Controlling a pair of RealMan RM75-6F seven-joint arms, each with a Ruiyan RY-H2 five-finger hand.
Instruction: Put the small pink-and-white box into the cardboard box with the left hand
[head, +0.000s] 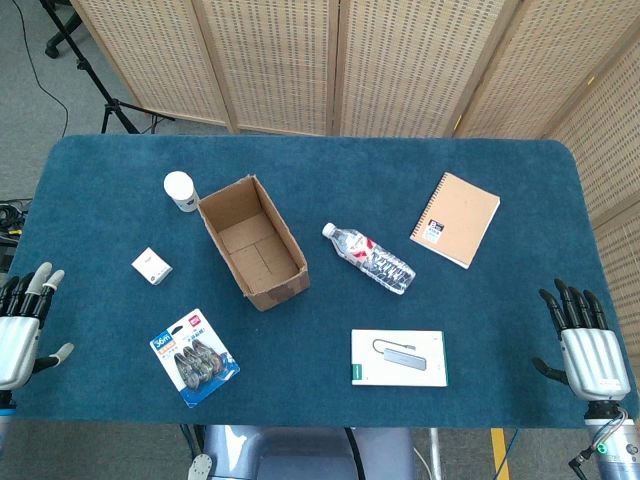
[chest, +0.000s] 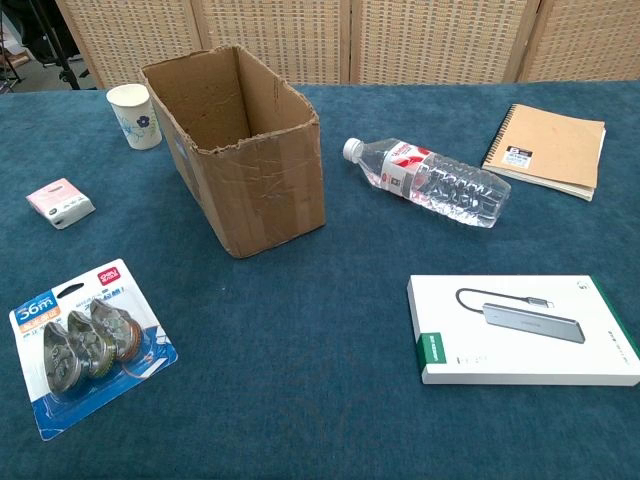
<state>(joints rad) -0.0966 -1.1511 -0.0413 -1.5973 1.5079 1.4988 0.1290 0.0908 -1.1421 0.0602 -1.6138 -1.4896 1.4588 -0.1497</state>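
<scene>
The small pink-and-white box (head: 151, 266) (chest: 61, 203) lies flat on the blue table, left of the open cardboard box (head: 252, 240) (chest: 236, 145), which is empty inside. My left hand (head: 20, 320) hovers at the table's left edge, fingers spread, holding nothing, well to the lower left of the small box. At the right front edge my right hand (head: 585, 343) hovers with its fingers apart and empty. Neither hand shows in the chest view.
A paper cup (head: 181, 191) (chest: 134, 116) stands left of the cardboard box's back end. A tape-measure blister pack (head: 193, 356) (chest: 82, 341) lies front left. A water bottle (head: 369, 258) (chest: 430, 182), a white hub box (head: 398, 357) (chest: 525, 329) and a spiral notebook (head: 455, 219) (chest: 547, 149) lie to the right.
</scene>
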